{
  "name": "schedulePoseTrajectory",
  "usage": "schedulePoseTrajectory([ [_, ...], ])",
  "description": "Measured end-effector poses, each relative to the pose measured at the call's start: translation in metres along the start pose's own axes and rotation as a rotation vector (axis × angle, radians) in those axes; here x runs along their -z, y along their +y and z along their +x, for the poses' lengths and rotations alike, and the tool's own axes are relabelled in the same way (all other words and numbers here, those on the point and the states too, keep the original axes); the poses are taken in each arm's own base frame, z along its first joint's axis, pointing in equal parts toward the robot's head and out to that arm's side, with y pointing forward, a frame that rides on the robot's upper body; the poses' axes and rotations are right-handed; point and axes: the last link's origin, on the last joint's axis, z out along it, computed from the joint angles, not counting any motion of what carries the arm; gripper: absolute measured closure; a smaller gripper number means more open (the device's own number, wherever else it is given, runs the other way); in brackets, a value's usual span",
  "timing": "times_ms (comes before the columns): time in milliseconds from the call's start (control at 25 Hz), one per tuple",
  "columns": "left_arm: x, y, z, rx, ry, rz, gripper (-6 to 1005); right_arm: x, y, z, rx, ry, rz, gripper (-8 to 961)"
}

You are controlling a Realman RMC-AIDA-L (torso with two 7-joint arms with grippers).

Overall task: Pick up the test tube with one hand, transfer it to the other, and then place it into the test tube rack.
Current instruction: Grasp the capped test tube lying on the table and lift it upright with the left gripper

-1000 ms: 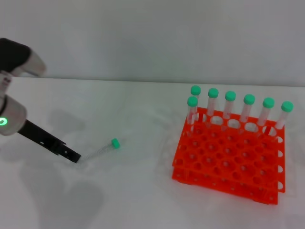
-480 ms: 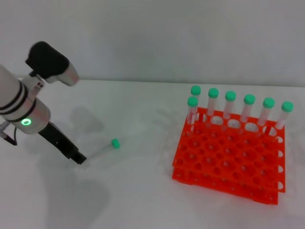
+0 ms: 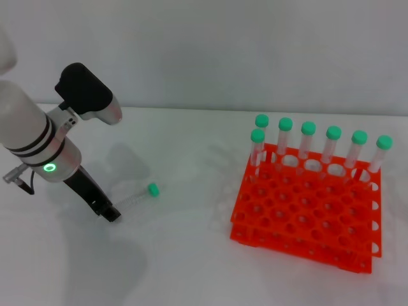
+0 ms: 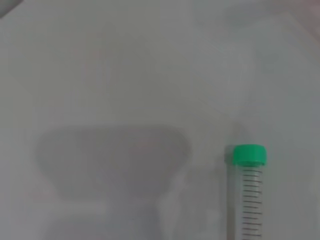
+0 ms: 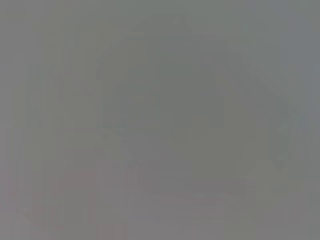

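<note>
Test tube [image 3: 136,198] lies flat on the white table [image 3: 178,255], green cap toward 2 o'clock, at about 9 o'clock from the orange-red rack [image 3: 306,210], which holds 7 capped tubes [image 3: 308,141]. My left gripper [image 3: 111,213] sits at its clear end; I cannot tell its finger spacing. My right gripper is out of sight.

text: none legible | test tube [image 4: 246,200]: graduation marks, no readable numbers
</note>
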Motion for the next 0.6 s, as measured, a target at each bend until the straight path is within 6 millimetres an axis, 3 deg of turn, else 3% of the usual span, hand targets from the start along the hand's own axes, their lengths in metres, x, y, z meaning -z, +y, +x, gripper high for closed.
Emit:
schedulePoseTrajectory([
  [600,-0.002,0.000,0.014,-0.033,0.009,0.030,535,0.000,0.001,0.000,-0.003,0.002,0.000,322],
])
